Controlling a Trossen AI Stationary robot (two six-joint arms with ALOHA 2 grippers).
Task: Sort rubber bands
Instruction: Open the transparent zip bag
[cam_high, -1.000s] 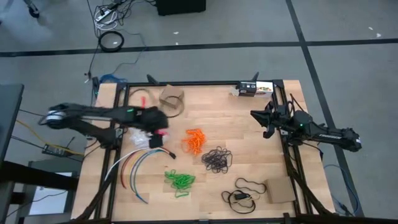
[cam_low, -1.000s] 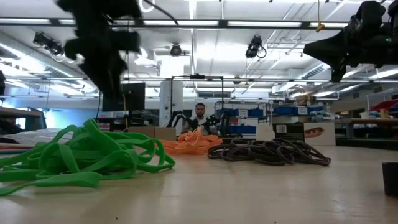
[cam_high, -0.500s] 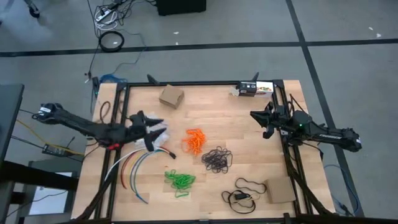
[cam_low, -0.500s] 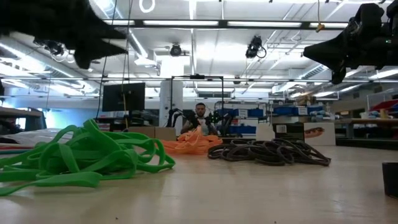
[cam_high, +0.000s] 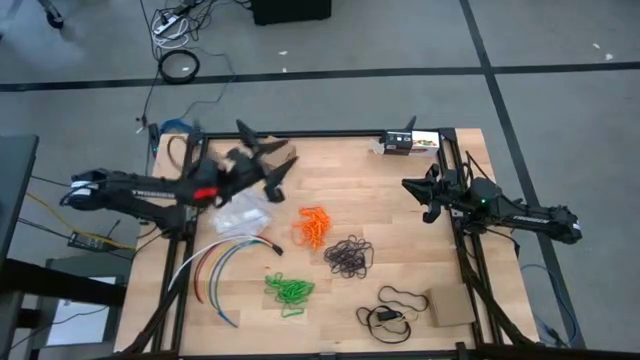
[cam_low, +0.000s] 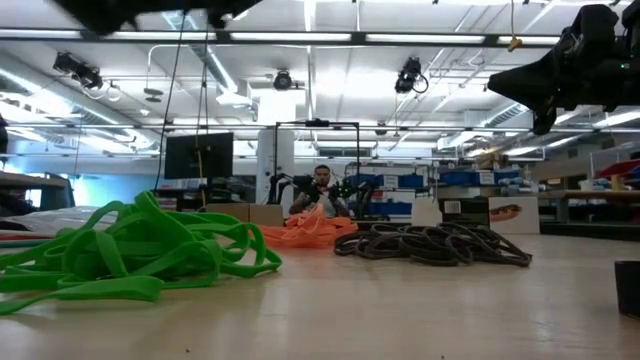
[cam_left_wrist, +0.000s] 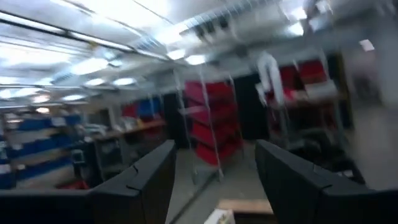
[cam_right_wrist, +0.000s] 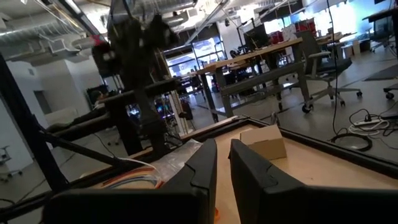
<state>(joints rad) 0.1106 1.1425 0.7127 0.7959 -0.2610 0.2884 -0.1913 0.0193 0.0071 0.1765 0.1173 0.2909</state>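
High view: take the dark heap (cam_high: 348, 256) of rubber bands at the middle of the bench (cam_high: 380, 200) as your landmark. The orange heap (cam_high: 314, 227) lies just beside it toward the far-left corner, and the green heap (cam_high: 290, 290) lies near it toward the near-left edge; all three stand apart, each of one colour as far as you can see. Your left gripper (cam_high: 272, 170) hangs well away beyond the orange heap, above the far-left part of the bench, fingers spread and empty. Your right gripper (cam_high: 428, 198) waits off to the landmark's right, near the bench's edge, fingers pressed nearly together on nothing. The bands are thin, limp elastic loops, tangled into low springy mounds, flat-strapped in the low view. Expect trouble from that tangle: a pinch on one loop may drag several neighbours along and smear a heap into the next. A clear crinkled bag (cam_high: 240, 215) and a fan of coloured cables (cam_high: 215, 268) lie left of the orange heap, where a low sweep could snag them.
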